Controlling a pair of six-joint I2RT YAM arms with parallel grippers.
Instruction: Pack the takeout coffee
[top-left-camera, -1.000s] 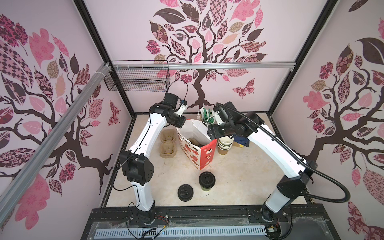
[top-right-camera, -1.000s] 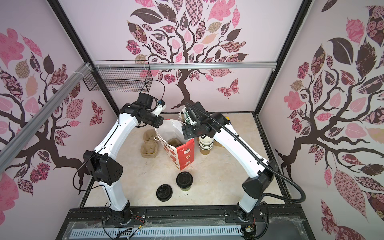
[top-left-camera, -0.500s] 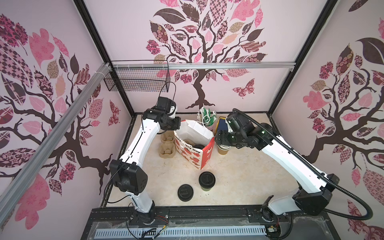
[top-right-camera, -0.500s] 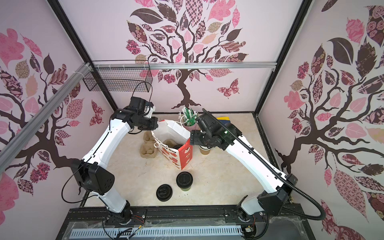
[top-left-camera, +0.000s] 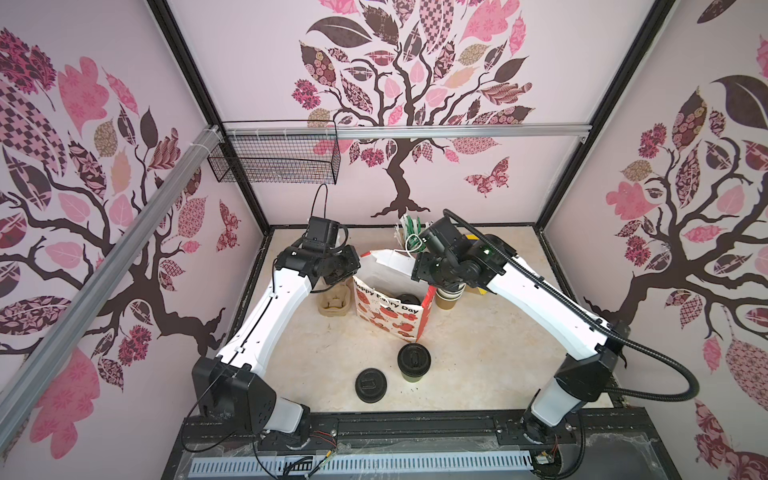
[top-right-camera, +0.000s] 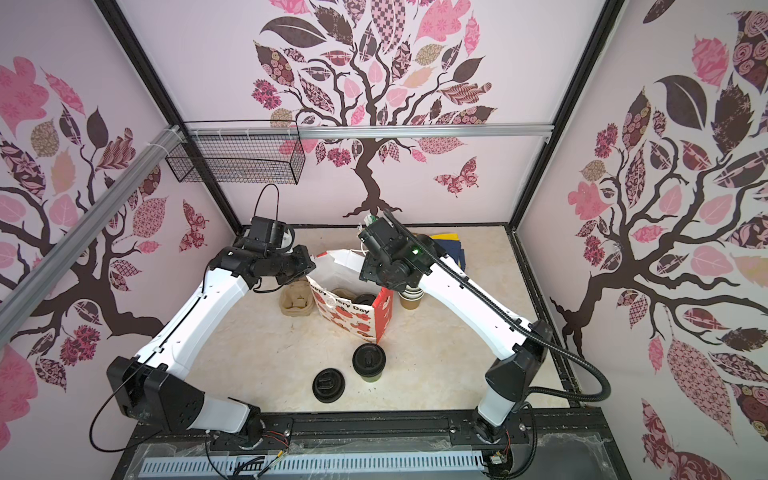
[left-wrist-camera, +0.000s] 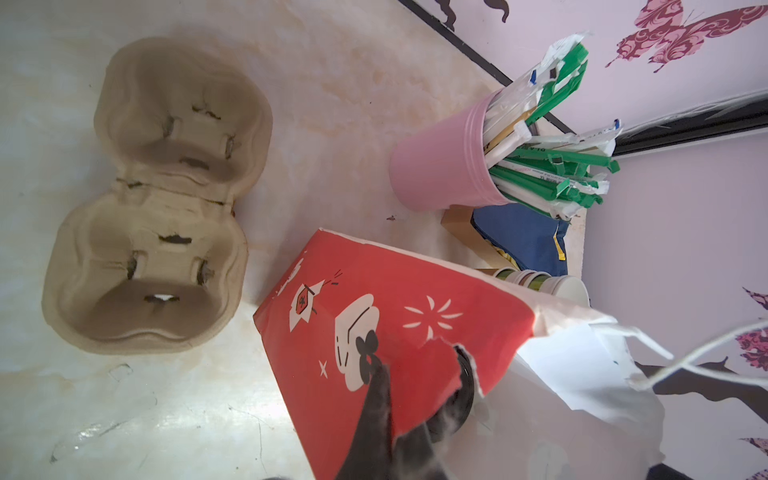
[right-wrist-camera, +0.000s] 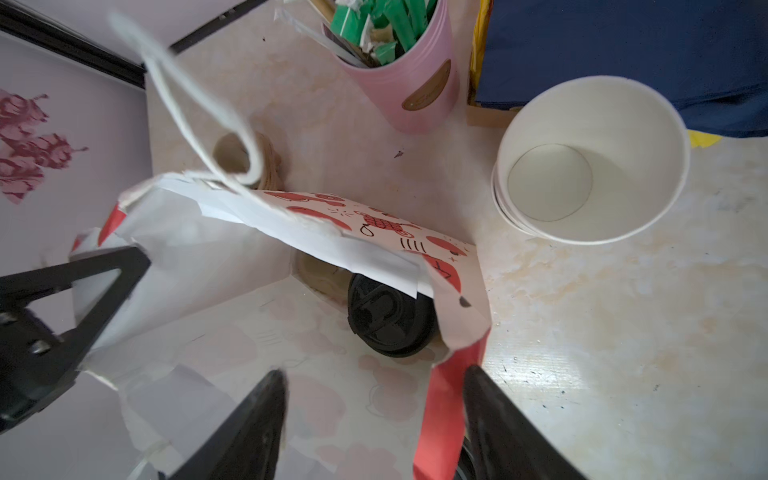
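One takeout coffee (top-left-camera: 406, 299) (right-wrist-camera: 388, 318), black lid up, stands inside the red-and-white paper bag (top-left-camera: 388, 313) (top-right-camera: 353, 318). A second lidded takeout coffee (top-left-camera: 413, 362) (top-right-camera: 368, 361) stands on the table in front of the bag. My left gripper (left-wrist-camera: 419, 365) (top-left-camera: 343, 274) is shut on the bag's torn left rim and holds it open. My right gripper (right-wrist-camera: 374, 374) is open and straddles the bag's right wall (right-wrist-camera: 446, 395), with one finger inside the bag and one outside. The wrist hides it in both top views.
A loose black lid (top-left-camera: 371, 385) lies near the front. A beige pulp carrier (top-left-camera: 332, 301) (left-wrist-camera: 158, 199) sits left of the bag. Right of the bag stand stacked empty cups (top-left-camera: 449, 297) (right-wrist-camera: 590, 162). Behind are a pink straw holder (left-wrist-camera: 446, 166) and blue napkins (right-wrist-camera: 623, 45).
My right gripper is still at the bag's right side, and its jaws have narrowed. My left gripper has pulled the bag's rim toward me.
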